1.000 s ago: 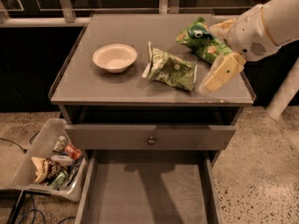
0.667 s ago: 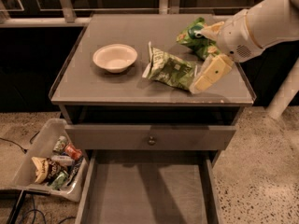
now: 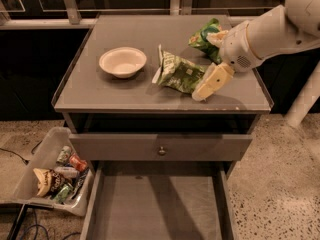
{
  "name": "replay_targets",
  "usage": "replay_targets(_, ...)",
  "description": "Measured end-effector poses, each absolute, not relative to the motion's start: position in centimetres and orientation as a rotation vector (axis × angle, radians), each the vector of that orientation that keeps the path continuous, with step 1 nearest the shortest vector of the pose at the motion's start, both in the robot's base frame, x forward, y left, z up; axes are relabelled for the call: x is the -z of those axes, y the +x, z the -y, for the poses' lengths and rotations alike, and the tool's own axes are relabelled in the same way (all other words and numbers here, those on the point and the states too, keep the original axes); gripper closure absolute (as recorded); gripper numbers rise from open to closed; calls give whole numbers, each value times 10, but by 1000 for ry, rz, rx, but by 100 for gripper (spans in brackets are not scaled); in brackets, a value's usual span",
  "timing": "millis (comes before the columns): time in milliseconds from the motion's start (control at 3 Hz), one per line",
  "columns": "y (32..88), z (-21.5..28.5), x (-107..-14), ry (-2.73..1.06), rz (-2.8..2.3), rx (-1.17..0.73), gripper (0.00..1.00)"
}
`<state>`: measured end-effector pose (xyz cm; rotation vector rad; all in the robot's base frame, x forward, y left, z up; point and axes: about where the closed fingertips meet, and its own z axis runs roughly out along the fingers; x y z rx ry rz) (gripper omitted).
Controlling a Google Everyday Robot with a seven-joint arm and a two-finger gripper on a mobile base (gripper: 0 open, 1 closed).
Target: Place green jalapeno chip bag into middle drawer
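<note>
The green jalapeno chip bag (image 3: 179,74) lies on the cabinet top, right of centre, its white sealed edge pointing left. My gripper (image 3: 206,88) hangs well above the cabinet top over the bag's right edge, not yet touching it, and points down-left from the white arm (image 3: 265,31) that comes in from the upper right. The middle drawer (image 3: 155,204) is pulled out at the bottom of the view, with a bare grey floor.
A brighter green bag (image 3: 205,36) lies behind the gripper, partly hidden by the arm. A pale bowl (image 3: 122,61) sits left of centre on the top. The drawer front with a knob (image 3: 161,150) is shut. A bin of snacks (image 3: 55,176) stands on the floor at the left.
My arm has moved left and slightly down, bringing the gripper from the cabinet's right edge to above the olive-green bag's right edge. The bag and the bowl have not moved.
</note>
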<state>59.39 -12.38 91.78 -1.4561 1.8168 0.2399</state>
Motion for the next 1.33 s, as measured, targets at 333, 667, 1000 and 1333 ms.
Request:
replay_targets(333,610,117,-903,-1451,-1825,-194,0)
replay_targets(667,639,117,-881,-1441,-1878,-132,0)
replay_targets(1000,667,111,-861,-1402,-1940,-141,0)
replay_targets(1333,686,105,-844,-1383,-1993,-183,0)
